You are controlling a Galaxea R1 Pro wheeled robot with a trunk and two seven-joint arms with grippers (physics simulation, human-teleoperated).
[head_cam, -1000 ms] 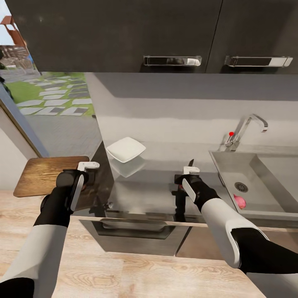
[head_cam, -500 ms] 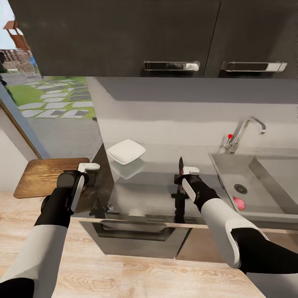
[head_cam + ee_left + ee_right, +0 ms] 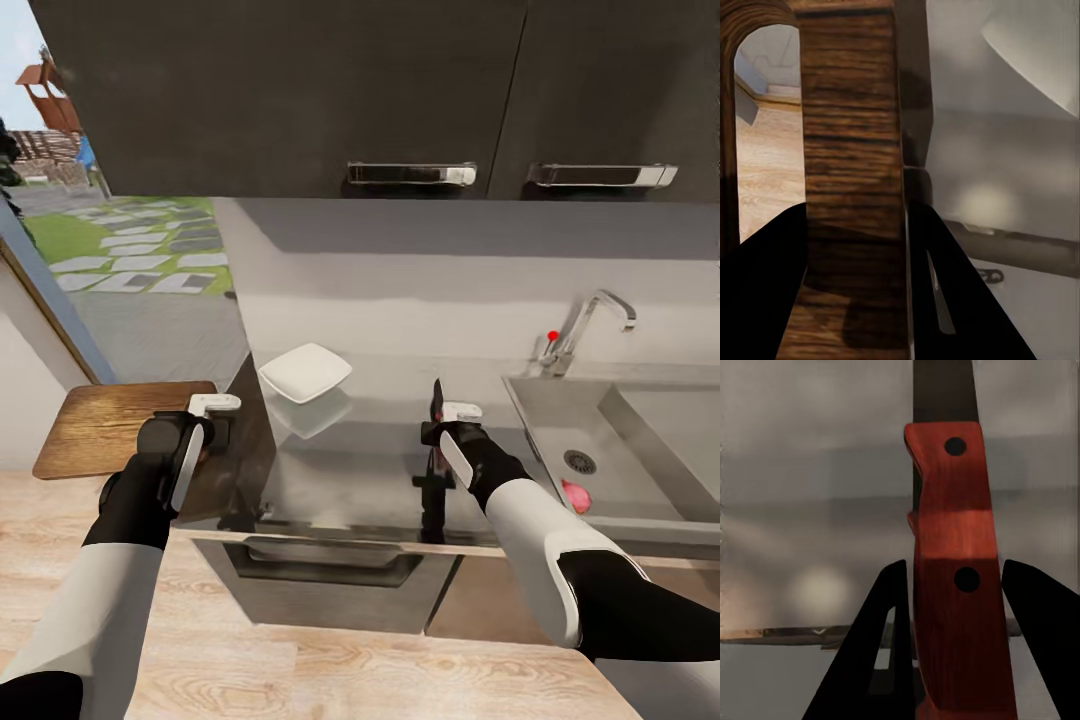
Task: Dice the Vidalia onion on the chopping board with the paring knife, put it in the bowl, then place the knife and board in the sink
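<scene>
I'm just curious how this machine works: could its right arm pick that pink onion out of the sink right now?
Probably not yet. The right gripper is shut on the paring knife, so it has no free grip. The Vidalia onion lies uncovered in the sink, off to that arm's right, so the path itself looks free.

No legible text anywhere.

Dark wall cabinets point(image 3: 400, 90); pale wood floor point(image 3: 300, 670); perhaps a window point(image 3: 110, 250).
</scene>
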